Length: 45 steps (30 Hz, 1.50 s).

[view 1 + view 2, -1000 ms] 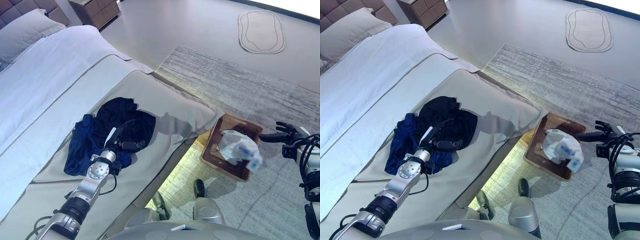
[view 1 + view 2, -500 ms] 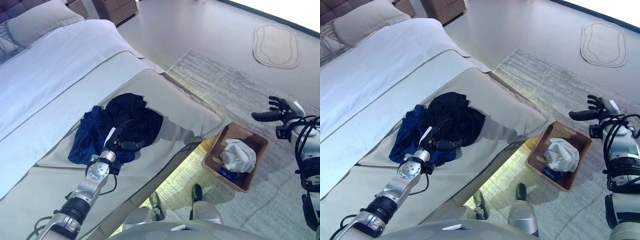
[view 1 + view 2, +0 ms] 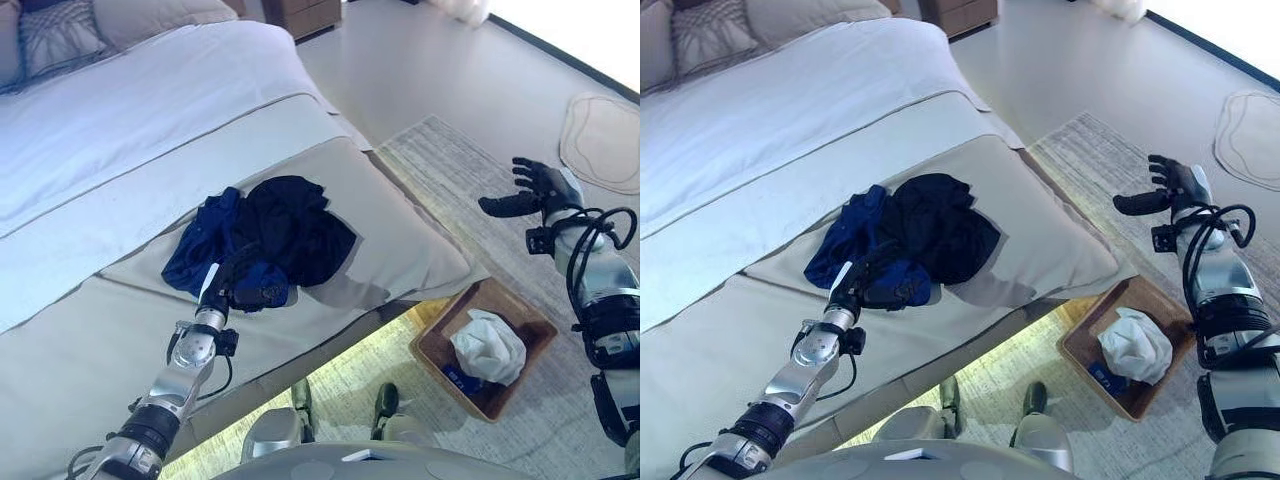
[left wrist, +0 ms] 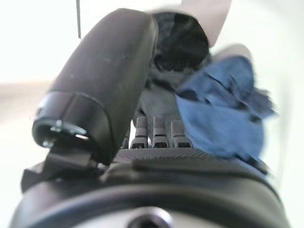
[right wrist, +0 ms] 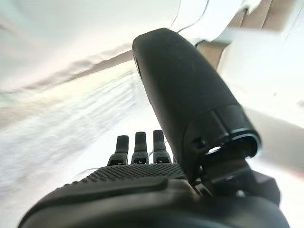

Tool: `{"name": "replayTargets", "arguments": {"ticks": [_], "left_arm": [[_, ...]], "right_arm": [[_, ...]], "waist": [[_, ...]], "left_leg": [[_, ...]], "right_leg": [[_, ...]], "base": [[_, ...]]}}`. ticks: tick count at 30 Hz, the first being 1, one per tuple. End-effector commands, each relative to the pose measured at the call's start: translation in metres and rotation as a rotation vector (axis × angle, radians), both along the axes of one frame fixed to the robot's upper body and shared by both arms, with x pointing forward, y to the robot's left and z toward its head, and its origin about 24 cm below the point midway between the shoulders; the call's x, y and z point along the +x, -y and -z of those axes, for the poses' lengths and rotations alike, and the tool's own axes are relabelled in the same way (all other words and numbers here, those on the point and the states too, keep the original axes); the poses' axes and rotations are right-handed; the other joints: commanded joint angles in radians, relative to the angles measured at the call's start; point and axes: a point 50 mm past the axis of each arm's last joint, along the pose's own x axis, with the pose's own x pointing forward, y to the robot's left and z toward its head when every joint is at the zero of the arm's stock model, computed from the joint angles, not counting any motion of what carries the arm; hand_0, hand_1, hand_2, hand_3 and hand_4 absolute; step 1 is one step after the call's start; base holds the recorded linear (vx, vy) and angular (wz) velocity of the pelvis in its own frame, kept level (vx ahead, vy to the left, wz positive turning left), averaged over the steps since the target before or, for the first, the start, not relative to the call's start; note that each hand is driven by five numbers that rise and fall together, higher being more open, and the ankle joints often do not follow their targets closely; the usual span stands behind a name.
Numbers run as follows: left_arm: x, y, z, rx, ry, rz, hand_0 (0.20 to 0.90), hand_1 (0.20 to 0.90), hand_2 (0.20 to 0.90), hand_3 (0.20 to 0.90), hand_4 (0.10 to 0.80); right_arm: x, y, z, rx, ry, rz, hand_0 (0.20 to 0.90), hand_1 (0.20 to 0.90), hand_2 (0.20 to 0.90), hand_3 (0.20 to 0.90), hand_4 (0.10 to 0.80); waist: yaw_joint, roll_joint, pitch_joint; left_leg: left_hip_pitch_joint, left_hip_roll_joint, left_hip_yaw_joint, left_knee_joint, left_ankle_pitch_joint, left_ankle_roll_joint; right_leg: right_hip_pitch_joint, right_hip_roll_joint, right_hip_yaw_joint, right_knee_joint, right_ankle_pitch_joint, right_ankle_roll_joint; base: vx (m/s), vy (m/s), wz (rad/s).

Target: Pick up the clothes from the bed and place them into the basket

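right hand (image 3: 1167, 186) higher — seemingly empty

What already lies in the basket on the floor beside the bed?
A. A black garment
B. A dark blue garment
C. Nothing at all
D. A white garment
D: a crumpled white garment sits in the brown basket, while the black garment and the blue garment lie on the bed by the left hand.

right robot hand (image 5: 190, 109) | fingers straight (empty) | pale rug (image 5: 57, 142) beyond
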Motion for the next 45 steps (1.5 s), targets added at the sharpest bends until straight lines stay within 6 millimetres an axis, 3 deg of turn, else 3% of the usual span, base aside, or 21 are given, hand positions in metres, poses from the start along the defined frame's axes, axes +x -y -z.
{"name": "replayTargets", "arguments": {"ticks": [1,4,12,15,18,19,21,25,31,39,45], "left_arm": [[0.015,-0.012,-0.033,0.023,0.201,-0.031,0.9,0.9,0.9,0.9,0.8],[0.009,-0.016,-0.034,0.024,0.209,-0.04,0.9,0.9,0.9,0.9,0.8],[0.011,-0.016,-0.052,-0.016,0.294,0.011,0.9,0.9,0.9,0.9,0.8],[0.016,-0.014,-0.059,-0.041,0.325,0.02,0.9,0.9,0.9,0.9,0.8],[0.024,-0.011,-0.07,-0.055,0.372,0.049,0.9,0.9,0.9,0.9,0.8],[0.025,-0.01,-0.072,-0.056,0.38,0.054,0.9,0.9,0.9,0.9,0.8],[0.03,-0.004,-0.081,-0.066,0.424,0.078,0.9,0.9,0.9,0.9,0.8],[0.029,-0.001,-0.089,-0.087,0.454,0.069,0.9,0.9,0.9,0.9,0.8],[0.027,0.005,-0.087,-0.083,0.442,0.085,0.9,0.9,0.9,0.9,0.8],[0.019,0.008,-0.091,-0.118,0.487,0.076,0.9,0.9,0.9,0.9,0.8],[0.015,0.009,-0.092,-0.14,0.51,0.055,0.9,0.9,0.9,0.9,0.8]], "right_arm": [[0.025,-0.032,-0.082,-0.186,0.32,-0.096,0.9,0.9,0.9,0.9,0.8],[0.03,-0.04,-0.087,-0.246,0.33,-0.101,0.9,0.9,0.9,0.9,0.8],[0.042,-0.054,-0.076,-0.148,0.265,-0.138,0.9,0.9,0.9,0.9,0.8],[0.047,-0.056,-0.083,-0.162,0.28,-0.112,0.9,0.9,0.9,0.9,0.8],[0.05,-0.055,-0.092,-0.147,0.297,-0.086,0.9,0.9,0.9,0.9,0.8],[0.051,-0.055,-0.094,-0.147,0.301,-0.084,0.9,0.9,0.9,0.9,0.8],[0.054,-0.057,-0.101,-0.144,0.312,-0.073,0.9,0.9,0.9,0.9,0.8],[0.06,-0.064,-0.101,-0.115,0.299,-0.079,0.9,0.9,0.9,0.9,0.8],[0.064,-0.065,-0.099,-0.125,0.249,-0.076,0.9,0.9,0.9,0.9,0.8],[0.067,-0.058,-0.113,-0.102,0.234,-0.058,0.9,0.9,0.9,0.9,0.8],[0.068,-0.052,-0.109,-0.156,0.125,-0.05,0.9,0.9,0.9,0.9,0.8]], "waist": [[0.041,-0.047,-0.048],[0.07,-0.041,-0.041],[0.118,-0.024,0.015],[0.134,-0.005,0.067],[0.155,0.015,0.129],[0.16,0.017,0.14],[0.177,0.024,0.187],[0.214,0.022,0.232],[0.237,0.025,0.273],[0.255,0.056,0.273],[0.254,0.068,0.273]], "left_leg": [[0.004,-0.041,-0.012,0.046,-0.124,-0.034],[-0.009,-0.049,-0.033,0.057,-0.125,-0.03],[-0.074,-0.06,-0.051,0.167,-0.154,-0.021],[-0.117,-0.059,-0.063,0.23,-0.174,-0.013],[-0.186,-0.059,-0.071,0.326,-0.199,-0.003],[-0.19,-0.058,-0.078,0.35,-0.226,-0.007],[-0.261,-0.066,-0.083,0.475,-0.269,0.007],[-0.367,-0.099,-0.089,0.709,-0.391,0.051],[-0.465,-0.114,-0.091,0.946,-0.491,0.081],[-0.679,-0.141,-0.116,1.188,-0.557,0.102],[-0.785,-0.15,-0.126,1.296,-0.584,0.11]], "right_leg": [[0.01,0.01,0.03,0.028,-0.085,-0.031],[0.011,-0.002,0.01,0.035,-0.091,-0.033],[-0.027,-0.038,-0.032,0.132,-0.127,-0.052],[-0.078,-0.055,-0.049,0.241,-0.172,-0.066],[-0.151,-0.096,-0.072,0.381,-0.217,-0.082],[-0.159,-0.102,-0.062,0.419,-0.246,-0.077],[-0.219,-0.145,-0.069,0.549,-0.286,-0.093],[-0.307,-0.207,-0.077,0.799,-0.389,-0.123],[-0.396,-0.251,-0.066,1.026,-0.487,-0.151],[-0.607,-0.242,-0.016,1.219,-0.554,-0.176],[-0.714,-0.223,0.005,1.313,-0.586,-0.191]], "base": [[0.017,0.043,0.31],[0.068,0.067,0.28],[0.063,0.089,0.22],[-0.03,0.073,0.1],[-0.073,0.016,0.14],[-0.021,-0.014,0.22],[-0.04,0.011,0.22],[0.015,0.048,0.26],[0.054,0.023,0.14],[-0.017,-0.002,0.1],[-0.026,-0.016,0.11]]}}
